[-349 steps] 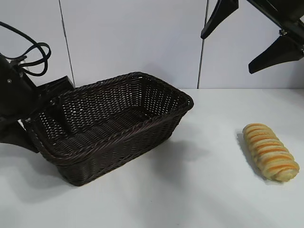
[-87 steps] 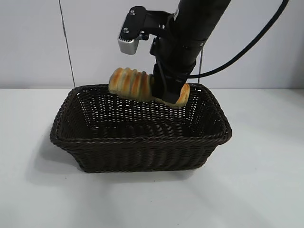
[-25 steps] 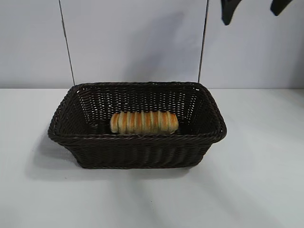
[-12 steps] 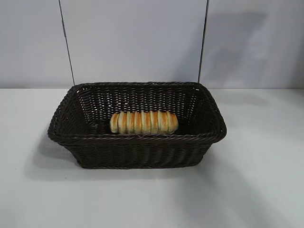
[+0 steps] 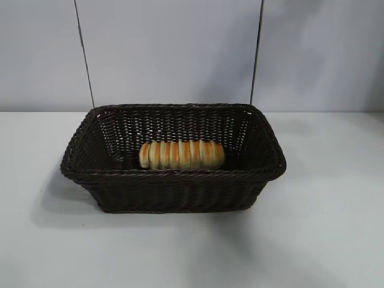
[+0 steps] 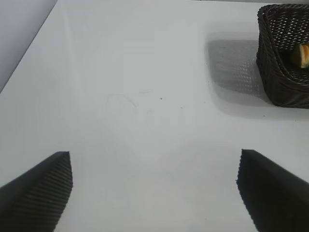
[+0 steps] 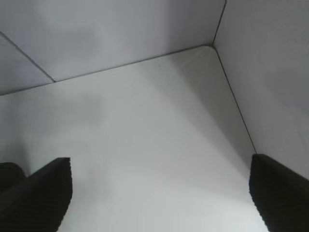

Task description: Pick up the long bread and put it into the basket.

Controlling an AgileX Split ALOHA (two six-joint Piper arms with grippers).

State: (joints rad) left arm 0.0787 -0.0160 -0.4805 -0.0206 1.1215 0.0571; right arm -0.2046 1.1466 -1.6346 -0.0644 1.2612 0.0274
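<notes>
In the exterior view the long bread [image 5: 182, 155] lies flat on the floor of the basket [image 5: 173, 191], lengthwise along its long side and close behind the front wall; neither arm shows here, and the task looks done. The loaf is probably light and soft, with a ridged crust that gives pads some purchase but would dent under a hard squeeze, so a gentle hold across its middle would suit it best. In the left wrist view the left gripper [image 6: 154, 186] hangs over bare white table [image 6: 145, 96] with its jaws spread wide and empty, the basket well off to one side. In the right wrist view the right gripper [image 7: 159, 191] is likewise wide and empty, facing the table's far corner.
</notes>
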